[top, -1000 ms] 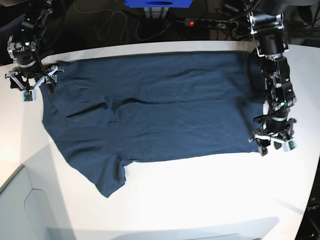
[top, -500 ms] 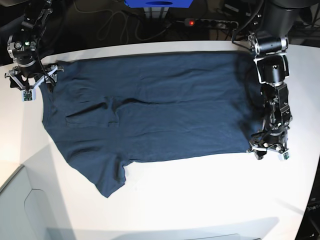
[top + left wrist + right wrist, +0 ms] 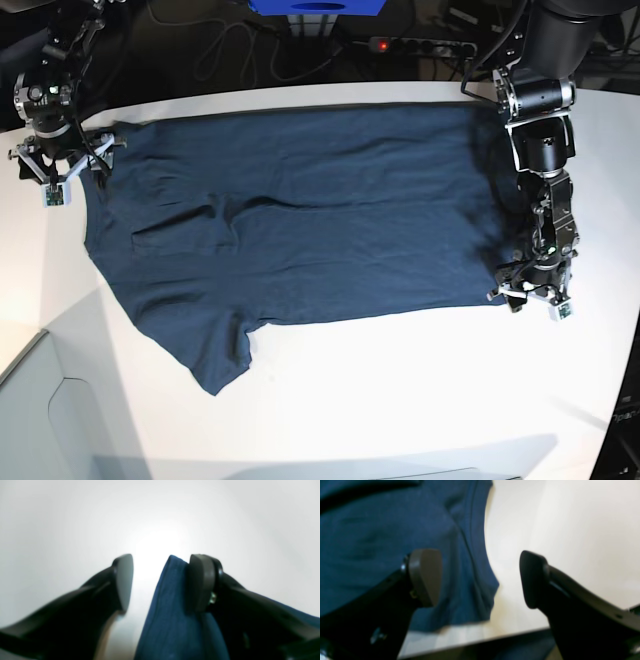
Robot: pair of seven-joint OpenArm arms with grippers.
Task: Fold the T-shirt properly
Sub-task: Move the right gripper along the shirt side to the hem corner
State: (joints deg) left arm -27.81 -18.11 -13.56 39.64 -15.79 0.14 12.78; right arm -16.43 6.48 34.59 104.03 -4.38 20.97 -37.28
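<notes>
**Only the left gripper straddles a corner of the shirt, neither closed yet**

The left gripper [image 3: 160,582] has its jaws spread apart, with a corner of the T-shirt [image 3: 172,610] standing between them and lying against one pad; the other pad is clear of the cloth, so nothing is pinched. In the base view this gripper [image 3: 538,297] sits at the near right corner of the shirt. The right gripper [image 3: 480,580] is likewise released: one pad hovers over the cloth, the other over bare table [image 3: 557,525], and the hemmed edge runs below the gap. It [image 3: 57,175] hovers above the far left corner.

The T-shirt [image 3: 300,220] lies spread flat across the table [image 3: 400,400], long side running left to right, one sleeve trailing toward the near left.

The step in hand looks like taking hold of two corners before a fold. To do it well, each gripper should bite past the hem, not just its tip, and catch both layers of cloth. Closing should start with the left gripper, and any lift kept level so the cloth does not drag or bunch.
</notes>
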